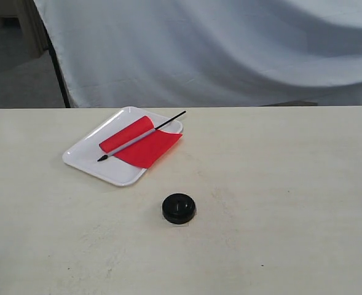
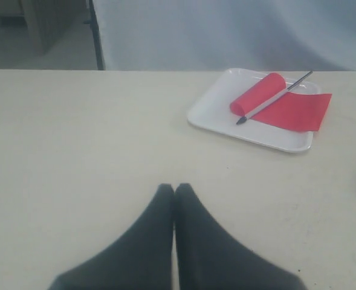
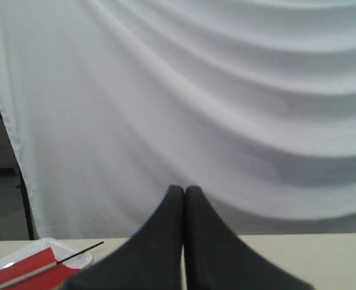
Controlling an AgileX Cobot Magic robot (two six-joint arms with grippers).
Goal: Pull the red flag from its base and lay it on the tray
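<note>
Left claw (image 2: 174, 190), right claw (image 3: 184, 190) pressed together, empty. Red flag (image 1: 150, 150) flat on tray (image 1: 88, 153); base (image 1: 179, 208) bare on surface (image 1: 279, 184). Looks done: stay clear, don't brush flag.

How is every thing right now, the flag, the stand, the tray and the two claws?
red flag: lying flat on the tray, out of the base
base: empty, sitting on the table
tray: holds the red flag
left gripper: shut, holding nothing
right gripper: shut, holding nothing
</note>
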